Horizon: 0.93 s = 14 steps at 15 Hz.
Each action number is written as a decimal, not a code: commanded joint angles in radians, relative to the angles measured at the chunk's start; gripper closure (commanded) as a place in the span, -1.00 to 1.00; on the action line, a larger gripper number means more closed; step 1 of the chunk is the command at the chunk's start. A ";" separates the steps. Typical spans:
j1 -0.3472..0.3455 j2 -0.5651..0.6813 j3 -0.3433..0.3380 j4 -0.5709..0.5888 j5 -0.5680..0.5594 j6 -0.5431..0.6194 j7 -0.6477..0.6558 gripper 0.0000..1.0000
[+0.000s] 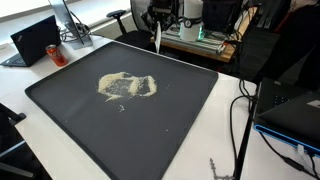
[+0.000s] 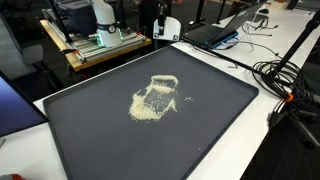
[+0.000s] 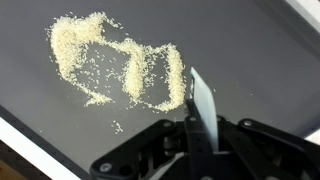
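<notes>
Grains [image 3: 110, 65], pale and fine, lie in a looped scatter at the left of my wrist view, near the middle of the dark mat [image 3: 260, 50]. To their right a thin white blade [image 3: 200, 100] juts forward. My gripper [image 3: 200, 138] is clamped tight on its end, which leaves its free tip clear to reach the mat.

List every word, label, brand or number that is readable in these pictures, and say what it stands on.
No text can be read in any view.
Any marking on the laptop is too small and blurred to read.
The black tray, the grains, the gripper and the white flat tool it grips show no text.
</notes>
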State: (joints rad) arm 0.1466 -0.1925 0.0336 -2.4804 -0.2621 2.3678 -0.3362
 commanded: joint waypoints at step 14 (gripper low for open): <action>0.001 -0.302 -0.080 0.147 0.216 -0.508 -0.153 0.98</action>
State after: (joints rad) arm 0.1477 -0.4818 -0.0226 -2.3685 -0.0864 1.9293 -0.4613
